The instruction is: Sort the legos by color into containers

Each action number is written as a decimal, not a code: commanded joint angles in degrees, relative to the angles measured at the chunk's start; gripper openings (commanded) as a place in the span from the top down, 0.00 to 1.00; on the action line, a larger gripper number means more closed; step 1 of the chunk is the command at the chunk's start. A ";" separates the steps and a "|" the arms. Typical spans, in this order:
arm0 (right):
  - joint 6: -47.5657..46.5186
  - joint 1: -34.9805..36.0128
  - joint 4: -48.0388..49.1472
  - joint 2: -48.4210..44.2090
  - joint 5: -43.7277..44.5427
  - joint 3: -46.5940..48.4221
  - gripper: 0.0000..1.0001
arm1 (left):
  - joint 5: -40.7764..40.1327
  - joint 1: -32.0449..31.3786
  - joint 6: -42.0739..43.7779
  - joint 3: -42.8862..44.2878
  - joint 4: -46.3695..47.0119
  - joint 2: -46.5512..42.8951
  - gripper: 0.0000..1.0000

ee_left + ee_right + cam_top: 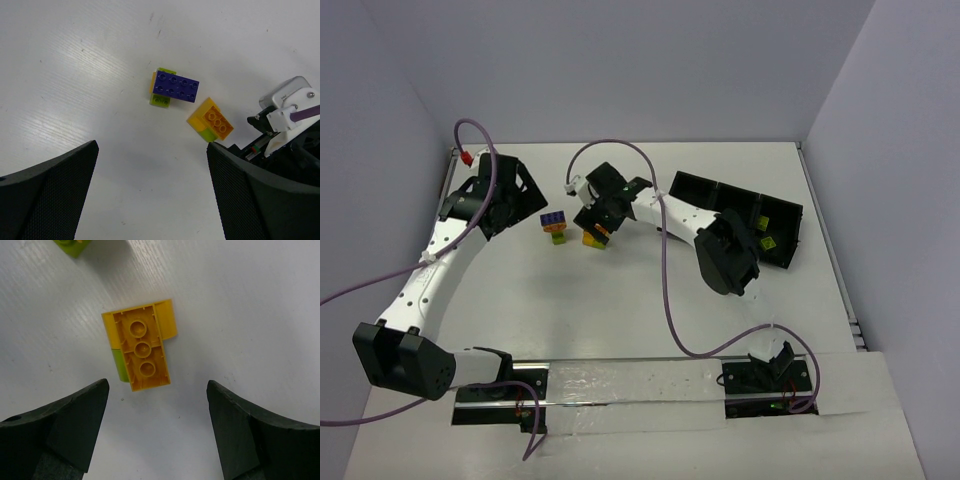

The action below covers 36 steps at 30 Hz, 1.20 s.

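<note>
A blue-purple brick [555, 221] [176, 86] sits on lime green [160, 100] and orange-yellow pieces left of the table's middle. Just right of it an orange-yellow brick [592, 238] [210, 119] [142, 351] lies underside up, joined to a lime green brick [118, 365]. My right gripper [595, 222] [157, 410] is open, hovering just above this cluster, jaws wide on either side. My left gripper [523, 200] [152, 175] is open and empty, left of the blue-purple stack. The black three-section tray [698, 190] lies at the back right with two small lime pieces [767, 243] inside.
The right arm's elbow [725, 255] hangs over the tray's near side. Purple cables [670, 300] loop over the table. The right gripper's body [285, 125] shows at the right of the left wrist view. White walls enclose the back and sides.
</note>
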 commanded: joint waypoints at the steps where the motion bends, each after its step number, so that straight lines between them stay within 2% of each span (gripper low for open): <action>1: -1.11 -0.30 -1.80 0.86 -0.43 4.05 0.17 | -0.21 0.50 -0.63 -0.29 -0.10 -1.50 0.03; 6: -0.10 -0.27 -1.51 2.86 -0.75 4.89 0.24 | -0.51 0.67 -0.62 -0.09 -0.19 -1.45 0.03; 11: 0.89 -0.22 -1.19 4.18 -1.48 6.07 0.37 | -0.83 0.68 -0.45 -0.21 -0.37 -1.77 0.03; 14: 0.99 -0.22 -1.10 4.70 -1.57 6.51 0.38 | -0.83 0.76 -0.36 -0.21 -0.45 -1.77 0.03; 17: 1.19 -0.21 -0.90 4.94 -1.56 6.77 0.45 | -0.84 0.77 -0.27 -0.21 -0.45 -1.87 0.03; 22: 2.16 -0.21 -0.37 3.11 -1.85 6.45 0.75 | -0.83 0.94 -0.18 -0.20 -0.46 -2.03 0.03; 25: 3.32 -0.13 1.17 -0.74 -2.38 4.03 0.99 | -0.83 1.04 -0.09 -0.03 -0.37 -1.86 0.03; 32: 8.09 -1.20 6.37 -14.11 -4.29 -6.11 1.00 | 0.30 1.38 0.57 0.67 0.38 -1.15 0.03; 36: 12.05 -3.68 8.91 -22.98 -6.98 -15.88 1.00 | 1.76 1.36 1.79 1.20 1.14 -0.76 0.03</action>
